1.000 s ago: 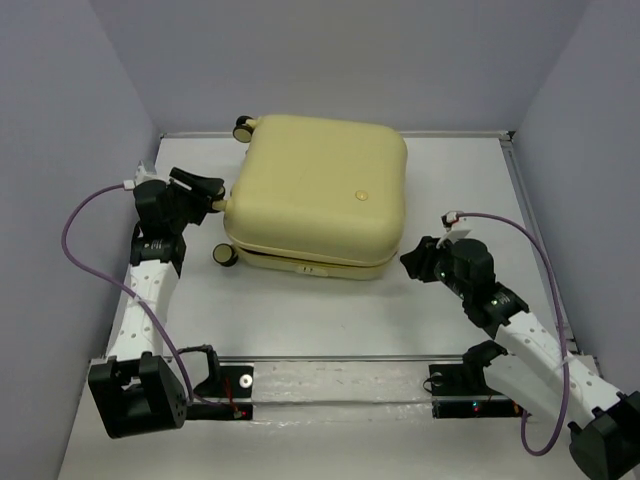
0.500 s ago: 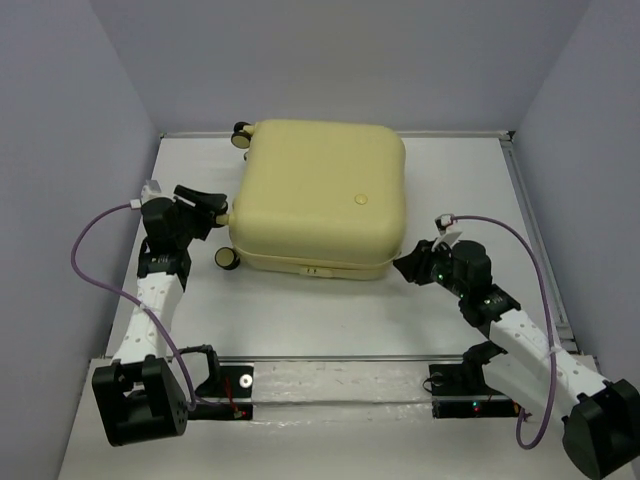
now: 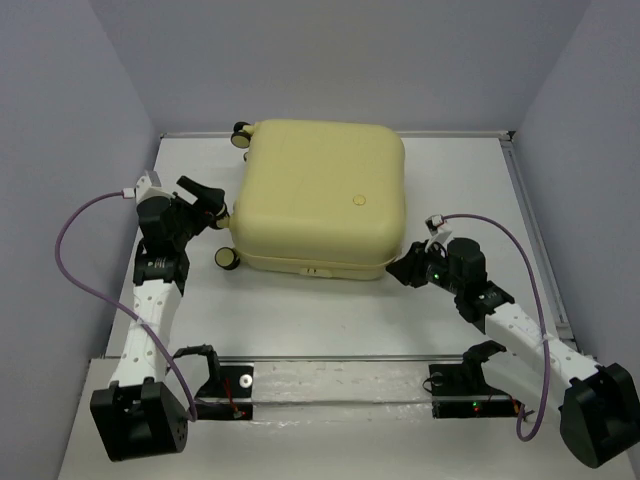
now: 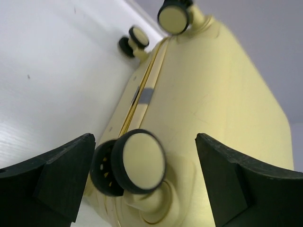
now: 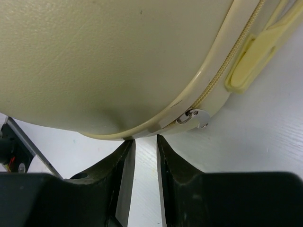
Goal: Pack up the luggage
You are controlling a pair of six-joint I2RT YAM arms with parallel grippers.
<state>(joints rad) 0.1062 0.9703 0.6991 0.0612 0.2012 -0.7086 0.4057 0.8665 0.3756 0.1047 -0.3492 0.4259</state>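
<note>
The luggage [image 3: 320,195], a pale yellow hard-shell suitcase, lies flat and closed on the white table, its wheels on its left side. My left gripper [image 3: 207,203] is open beside the suitcase's left edge. In the left wrist view it [image 4: 144,144] has a black-and-cream caster wheel [image 4: 139,161] between its fingers [image 4: 61,175], not touching it. My right gripper [image 3: 400,268] is at the suitcase's front right corner. In the right wrist view it [image 5: 144,140] has only a narrow gap, with nothing between, just below the shell's rim. A silver zipper pull [image 5: 194,117] hangs just to the right.
Grey walls enclose the table on the left, back and right. A second wheel [image 3: 227,258] sits at the suitcase's front left, and another wheel [image 3: 241,134] at its back left. A pale latch tab [image 5: 253,52] sits on the seam. The arm bases' rail [image 3: 330,385] runs along the near edge.
My right gripper has moved left, closer to the suitcase's front right corner. My left wrist has shifted slightly and its fingers have drawn a little away from the suitcase's left edge.
</note>
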